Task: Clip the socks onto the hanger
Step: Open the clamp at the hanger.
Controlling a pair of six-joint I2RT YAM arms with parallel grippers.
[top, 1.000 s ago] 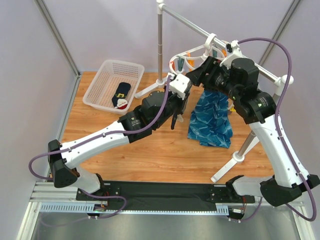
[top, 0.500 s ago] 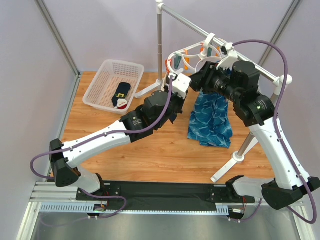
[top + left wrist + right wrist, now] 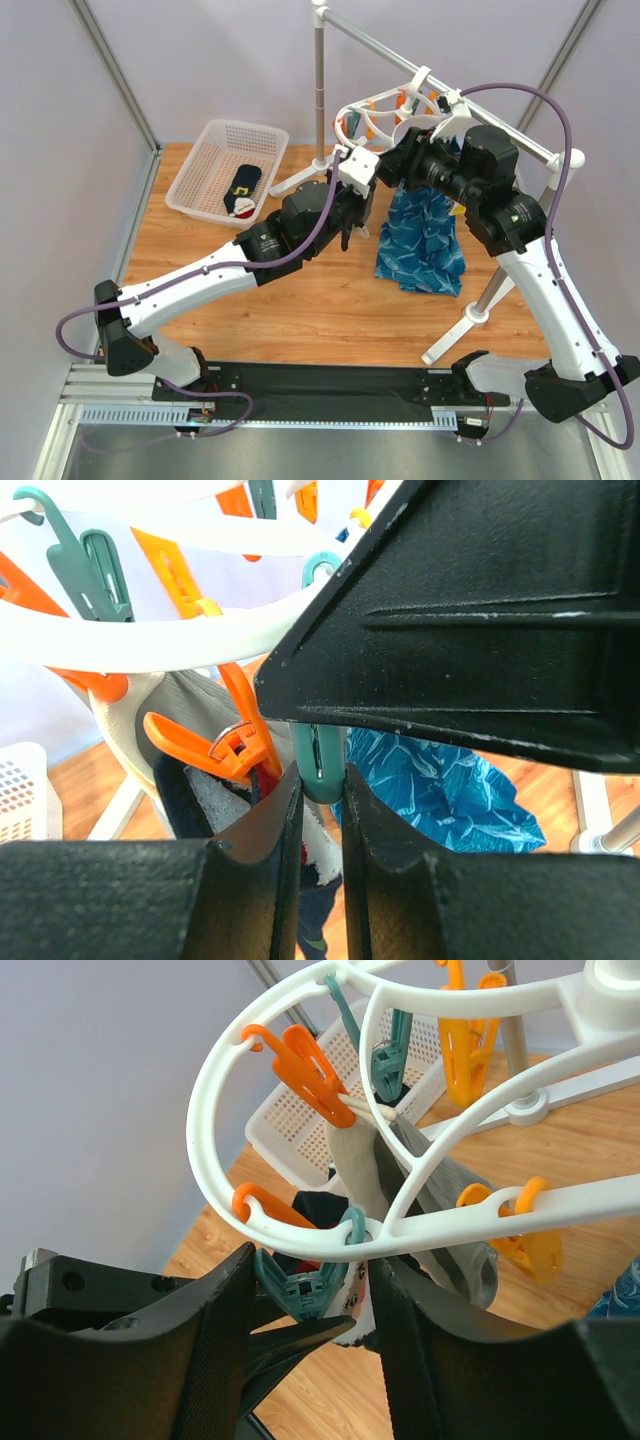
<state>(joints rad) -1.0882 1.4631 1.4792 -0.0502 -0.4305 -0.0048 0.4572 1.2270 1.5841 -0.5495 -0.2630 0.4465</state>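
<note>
The white ring hanger hangs from the rail with orange and teal pegs. My left gripper reaches up under it. In the left wrist view its fingers are shut on a teal peg. A dark navy sock with white and red patches hangs just below that peg. My right gripper is open. In the right wrist view its fingers straddle the same teal peg and the hanger ring without gripping. Another dark sock lies in the basket.
A white mesh basket stands at the back left. A bright-blue patterned cloth lies on the table under the grey rail stand. A grey-beige sock hangs clipped to an orange peg. The right arm's finger fills the left wrist view's upper right.
The left wrist stayed at about the same height. The right gripper shifted a little left. The hanger has swung slightly.
</note>
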